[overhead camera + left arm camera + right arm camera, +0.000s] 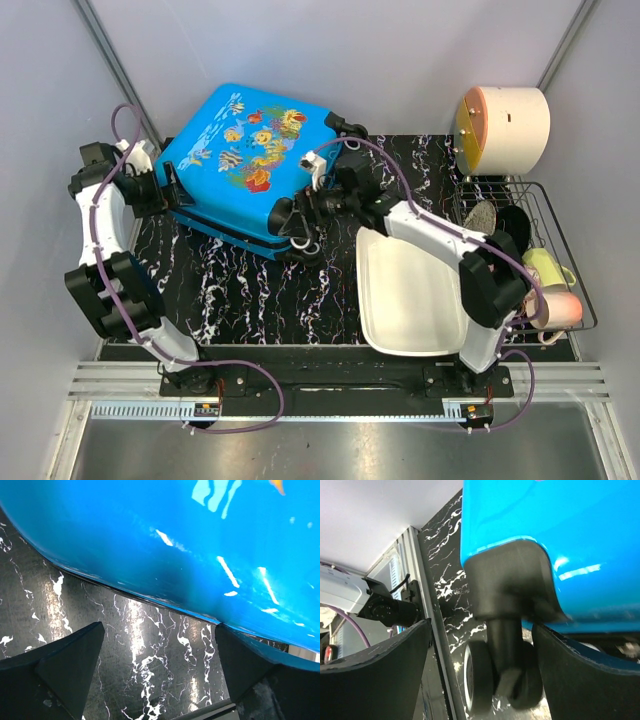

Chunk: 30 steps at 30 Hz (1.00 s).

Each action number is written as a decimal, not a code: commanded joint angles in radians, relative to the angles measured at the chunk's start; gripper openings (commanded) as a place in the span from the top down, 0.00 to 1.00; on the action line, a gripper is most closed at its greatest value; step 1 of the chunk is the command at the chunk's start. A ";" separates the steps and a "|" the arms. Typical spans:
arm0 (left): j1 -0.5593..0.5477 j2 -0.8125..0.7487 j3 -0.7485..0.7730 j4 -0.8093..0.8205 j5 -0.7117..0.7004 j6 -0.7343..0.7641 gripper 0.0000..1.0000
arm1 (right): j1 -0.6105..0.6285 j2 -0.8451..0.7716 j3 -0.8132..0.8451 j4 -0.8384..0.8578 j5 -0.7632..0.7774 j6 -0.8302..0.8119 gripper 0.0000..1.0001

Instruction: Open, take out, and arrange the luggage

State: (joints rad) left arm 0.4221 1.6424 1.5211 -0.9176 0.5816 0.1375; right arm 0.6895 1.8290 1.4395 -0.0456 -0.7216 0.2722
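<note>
The luggage (250,155), a bright blue hard-shell case with a fish print, lies flat at the back left of the black marbled table (250,300), print side up. My left gripper (172,190) is at its left edge. In the left wrist view this gripper (160,635) is open, with only tabletop between its fingers and the blue shell (200,540) just above; the right fingertip (235,650) is against the shell's lower edge. My right gripper (300,212) is at the case's near right corner. It (482,630) stands open around a black wheel (502,680) and its stem.
A white rectangular basin (410,290) lies right of centre under the right arm. A wire rack (575,290) at the right holds cups and dishes. A white and orange cylinder (505,128) stands at the back right. Walls close in on both sides.
</note>
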 commanded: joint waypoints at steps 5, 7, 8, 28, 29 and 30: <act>0.014 -0.133 0.065 0.023 0.201 0.027 0.01 | -0.275 -0.223 -0.187 0.082 -0.016 -0.128 0.06; 0.014 -0.157 0.056 0.023 0.257 0.034 0.01 | -0.303 -0.229 -0.223 0.088 -0.010 -0.229 0.05; 0.012 -0.164 0.053 0.023 0.280 0.036 0.01 | -0.304 -0.224 -0.256 0.098 -0.009 -0.254 0.08; -0.048 -0.245 -0.078 0.140 0.371 -0.073 0.07 | -0.182 0.079 -0.318 0.618 0.108 -0.246 0.29; -0.048 -0.242 -0.078 0.141 0.371 -0.075 0.07 | -0.177 0.088 -0.320 0.665 0.100 -0.239 0.29; -0.048 -0.243 -0.079 0.141 0.370 -0.075 0.07 | -0.174 0.107 -0.323 0.691 0.082 -0.234 0.29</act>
State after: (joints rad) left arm 0.3737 1.4128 1.4452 -0.8310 0.9241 0.0769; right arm 0.5030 1.8908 1.0920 0.4587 -0.6071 0.0147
